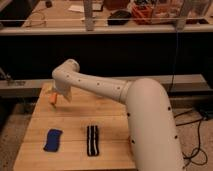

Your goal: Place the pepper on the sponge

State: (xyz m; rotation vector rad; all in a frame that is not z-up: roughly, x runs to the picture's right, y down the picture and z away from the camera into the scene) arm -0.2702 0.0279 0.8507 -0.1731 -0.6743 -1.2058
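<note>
End effector (55,100) at the orange pepper (51,97), left of centre, seemingly to carry it; its grip I cannot tell. Blue sponge (52,140) lies apart, lower left.

- Tool (55,100), at the arm's tip above the counter's far left part: pale casing, finish too hidden to judge.
- Arm (100,89), behind the tool: smooth white shell, plastic-looking, with a soft sheen and small dark dots.
- Counter (112,112), under the tool: pale wooden boards, matt, seams visible.
- Pepper (51,97), at the tool: smooth orange skin.
- Sponge (52,140), nearer the viewer than the tool: bright-blue pad, matt, soft-looking.
- Striped piece (92,140), beside the sponge, well apart from the tool: black-and-white bands, matt; material unclear.
</note>
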